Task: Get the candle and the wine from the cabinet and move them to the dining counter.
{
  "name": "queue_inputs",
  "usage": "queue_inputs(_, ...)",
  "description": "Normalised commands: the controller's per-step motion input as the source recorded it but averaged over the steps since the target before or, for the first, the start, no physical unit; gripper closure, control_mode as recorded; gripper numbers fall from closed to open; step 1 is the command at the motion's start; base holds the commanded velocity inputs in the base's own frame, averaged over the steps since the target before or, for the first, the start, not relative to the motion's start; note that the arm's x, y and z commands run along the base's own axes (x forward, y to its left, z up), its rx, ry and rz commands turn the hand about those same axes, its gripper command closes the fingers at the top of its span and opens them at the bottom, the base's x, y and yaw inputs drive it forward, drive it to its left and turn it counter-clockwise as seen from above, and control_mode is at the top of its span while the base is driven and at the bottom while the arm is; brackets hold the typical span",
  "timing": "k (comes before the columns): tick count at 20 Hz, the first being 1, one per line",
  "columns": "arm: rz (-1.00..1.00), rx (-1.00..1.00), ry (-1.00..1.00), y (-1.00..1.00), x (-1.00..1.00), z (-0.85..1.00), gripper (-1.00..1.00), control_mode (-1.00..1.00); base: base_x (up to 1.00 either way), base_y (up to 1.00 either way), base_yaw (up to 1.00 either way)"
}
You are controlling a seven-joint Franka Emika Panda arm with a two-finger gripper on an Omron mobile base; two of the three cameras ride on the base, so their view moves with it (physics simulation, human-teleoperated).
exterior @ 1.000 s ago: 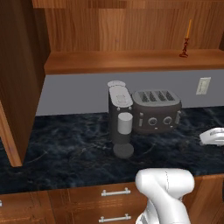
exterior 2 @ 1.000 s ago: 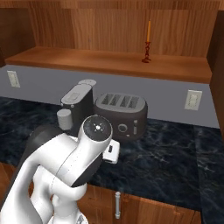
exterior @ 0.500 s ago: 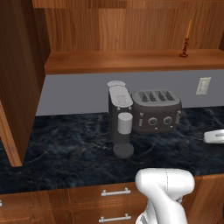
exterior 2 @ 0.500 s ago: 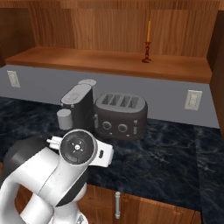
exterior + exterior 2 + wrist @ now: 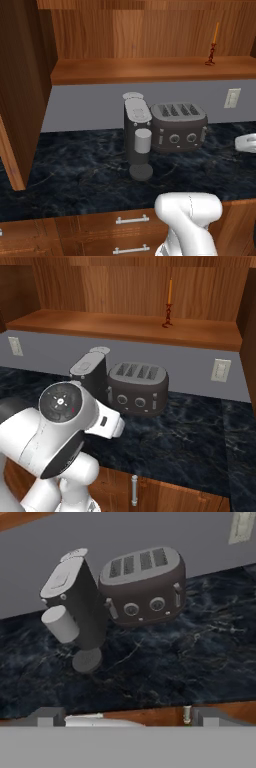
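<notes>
Swing above dark four-slot toaster (image 5: 142, 582): turns two-finger gripper (image 5: 127, 719), spread wide and empty, aside, with thin orange taper candle (image 5: 170, 293) untouched on reddish-brown cabinet shelf (image 5: 100, 323).

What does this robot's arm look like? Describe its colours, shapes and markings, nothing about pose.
The arm is glossy white, built of rounded, bulbous segments with dark grey to black bands at the joints. In the right base view, one joint ends in a round dark grey cap marked with small white dots and a red spot. A small white block juts from its side. No loose cables are visible. The hand's fingertips look light grey.
</notes>
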Motion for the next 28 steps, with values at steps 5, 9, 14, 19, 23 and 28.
queue_inputs(5, -0.17, -0.01, 0.08, 0.00, -0.11, 0.30, -1.00, -1.00, 0.00, 0.00, 0.00)
queue_inputs(9, -0.22, -0.03, 0.17, 0.00, -0.07, 0.32, -1.00, -1.00, 0.00, 0.00, 0.00)
queue_inputs(14, -0.16, -0.01, 0.11, 0.00, -0.03, 0.24, -1.00, -1.00, 0.00, 0.00, 0.00)
queue_inputs(19, -0.05, -0.04, -0.15, 0.04, 0.20, 0.12, -1.00, -1.00, 0.00, 0.00, 0.00)
queue_inputs(23, -0.05, -0.18, -0.21, 0.05, 0.28, 0.09, -1.00, -1.00, 0.00, 0.00, 0.00)
queue_inputs(28, -0.01, -0.26, -0.17, 0.04, 0.23, 0.14, -1.00, -1.00, 0.00, 0.00, 0.00)
